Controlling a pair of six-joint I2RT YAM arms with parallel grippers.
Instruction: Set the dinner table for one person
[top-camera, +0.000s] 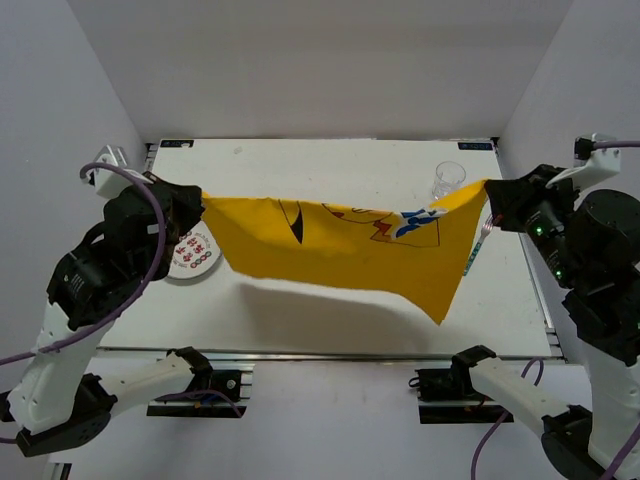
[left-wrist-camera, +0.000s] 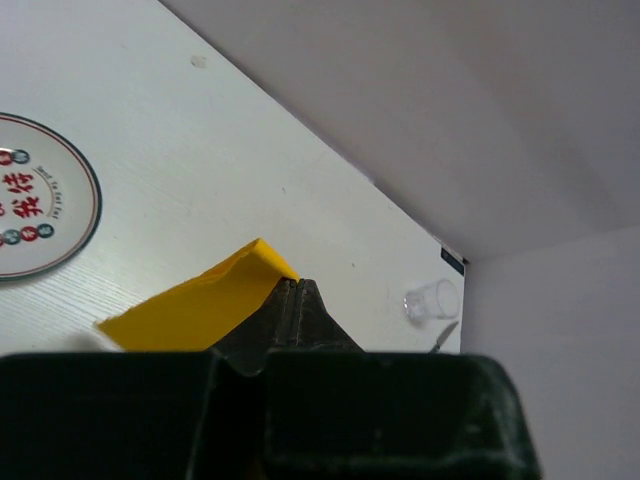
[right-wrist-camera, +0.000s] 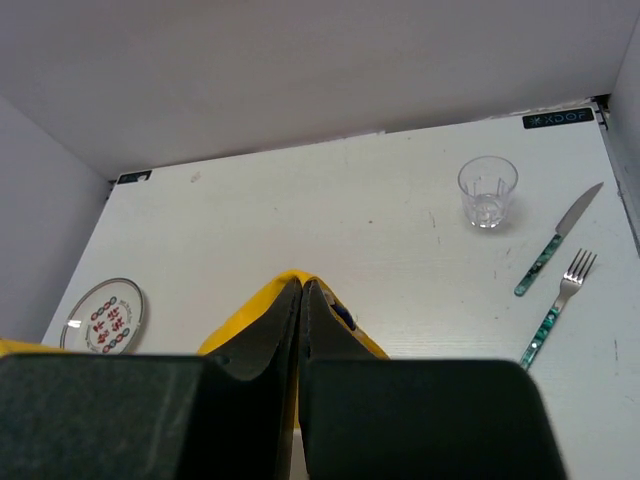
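My left claw (top-camera: 196, 208) pinches one corner of the yellow cloth (top-camera: 340, 245) and my right claw (top-camera: 488, 203) pinches the other, holding it stretched above the white worktop (top-camera: 330, 165) lying below. I should lower both evenly, cloth taut, clear of the plate (top-camera: 193, 255) and glass (top-camera: 448, 178).

Right hand (right-wrist-camera: 301, 300), foreground centre: both fingers pressed together on a fold of yellow cloth (right-wrist-camera: 232, 338). Behind it lies the white worktop (right-wrist-camera: 330, 220). Far right: a clear glass (right-wrist-camera: 487, 192), upright. Nearer, a knife (right-wrist-camera: 558, 240) and fork (right-wrist-camera: 558, 305) lie side by side, not touching. Left edge: a round plate (right-wrist-camera: 103, 316) with red characters.
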